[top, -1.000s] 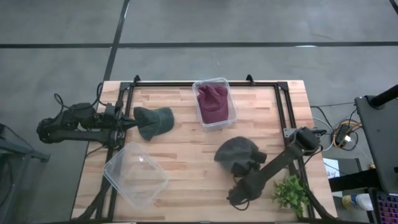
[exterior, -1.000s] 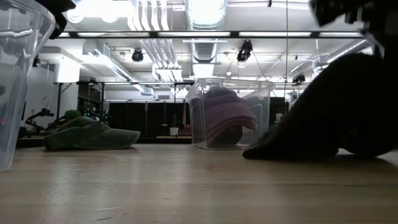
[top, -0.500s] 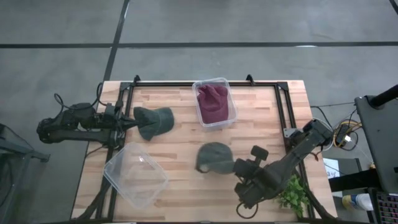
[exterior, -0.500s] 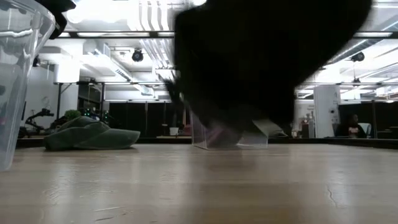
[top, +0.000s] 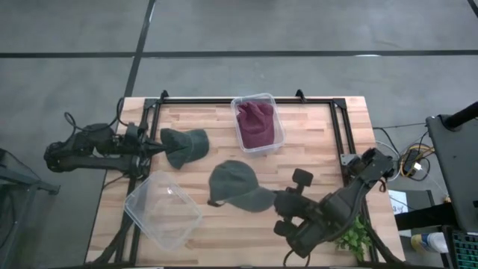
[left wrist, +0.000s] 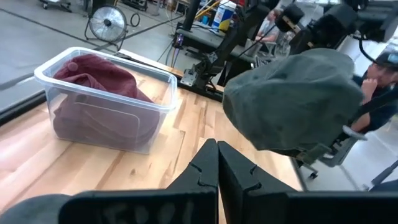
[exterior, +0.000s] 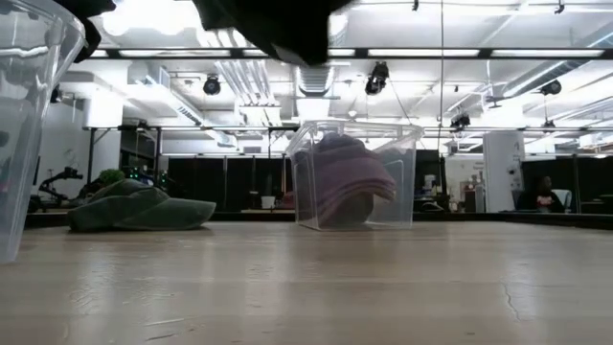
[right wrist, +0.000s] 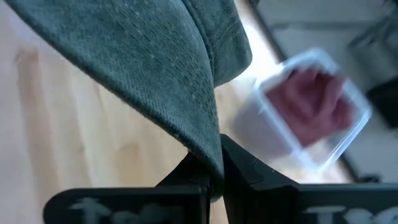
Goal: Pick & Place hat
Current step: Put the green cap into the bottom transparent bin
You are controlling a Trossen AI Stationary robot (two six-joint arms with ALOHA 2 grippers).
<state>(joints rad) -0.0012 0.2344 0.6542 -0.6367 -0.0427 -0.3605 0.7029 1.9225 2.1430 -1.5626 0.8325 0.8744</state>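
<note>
From above, we saw the right pincer (top: 274, 203) clamped on the brim of a green cap (top: 235, 185), holding it over the middle of the worktop (top: 224, 161); the cap stretched away from the pincer toward the left side, its long axis running roughly from the brim at the pincer out to the crown. The empty clear bin (top: 163, 209) lay beyond the crown, toward the left front corner, which we judged the likely drop place, so the right arm was the one that had to carry on leftward. The left pincer (top: 158, 149) waited at the left edge, well above a second green cap (top: 184, 146). At table height, the carried cap showed only as a dark mass at the top edge, clear of the worktop, with the lidless bin of maroon cloth (exterior: 351, 188) standing behind. Through the left wrist, we saw that arm's fingers (left wrist: 214, 169) pressed together, holding nothing, and the carried cap hanging ahead. Through the right wrist, the fingers (right wrist: 214, 168) pinched the cap's brim tightly.
</note>
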